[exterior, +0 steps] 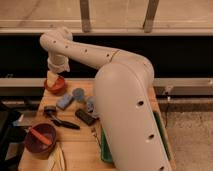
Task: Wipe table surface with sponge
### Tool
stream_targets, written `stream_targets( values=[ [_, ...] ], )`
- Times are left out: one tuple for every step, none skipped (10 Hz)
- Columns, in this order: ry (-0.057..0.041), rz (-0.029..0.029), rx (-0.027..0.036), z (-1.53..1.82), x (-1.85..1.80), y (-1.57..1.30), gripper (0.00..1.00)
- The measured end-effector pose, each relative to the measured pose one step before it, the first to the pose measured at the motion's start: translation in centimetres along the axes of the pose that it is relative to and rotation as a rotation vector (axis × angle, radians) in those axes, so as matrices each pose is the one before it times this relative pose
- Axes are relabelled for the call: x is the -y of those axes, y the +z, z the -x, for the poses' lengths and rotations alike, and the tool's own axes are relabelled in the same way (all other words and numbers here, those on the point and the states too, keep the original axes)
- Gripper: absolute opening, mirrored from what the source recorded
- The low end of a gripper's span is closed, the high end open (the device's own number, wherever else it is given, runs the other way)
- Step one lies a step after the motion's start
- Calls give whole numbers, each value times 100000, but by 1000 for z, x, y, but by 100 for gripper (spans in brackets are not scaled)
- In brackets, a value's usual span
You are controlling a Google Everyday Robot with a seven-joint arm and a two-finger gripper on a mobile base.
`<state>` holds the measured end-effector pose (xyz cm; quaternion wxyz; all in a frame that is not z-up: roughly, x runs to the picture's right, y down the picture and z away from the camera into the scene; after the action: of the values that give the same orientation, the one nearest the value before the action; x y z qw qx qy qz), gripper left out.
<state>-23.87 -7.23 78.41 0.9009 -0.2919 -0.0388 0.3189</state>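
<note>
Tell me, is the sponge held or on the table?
Lying on the table surface: the sponge sits beside the round disc; the gripper hangs over the red bowl.

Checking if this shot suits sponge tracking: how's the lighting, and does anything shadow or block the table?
Camera view: warm, dim light, dark band behind the table, no glare on the table surface; the sponge lies evenly lit, unblocked; the arm hides the table's right side and most of the green tray; the gripper hangs over the red bowl, back left.
</note>
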Motion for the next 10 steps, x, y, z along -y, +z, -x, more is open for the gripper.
stream_targets(
  values=[
    [-150,602,99,49,-265,150,80],
    [37,1009,278,-98,-78,122,80],
    [100,2471,191,-469,-287,757,80],
    [-495,3728,508,-579,-570,1485,80],
    [-290,3690,815,-615,-384,1481,80],
    [24,4029,364,-919,-56,1576,80],
    [-166,3579,21,-830,46,1207,80],
    [-1129,3919,185,-363,-364,956,80],
    [-1129,2408,291,-92,-369,525,80],
    [-125,315,62,-62,14,12,80]
  ],
)
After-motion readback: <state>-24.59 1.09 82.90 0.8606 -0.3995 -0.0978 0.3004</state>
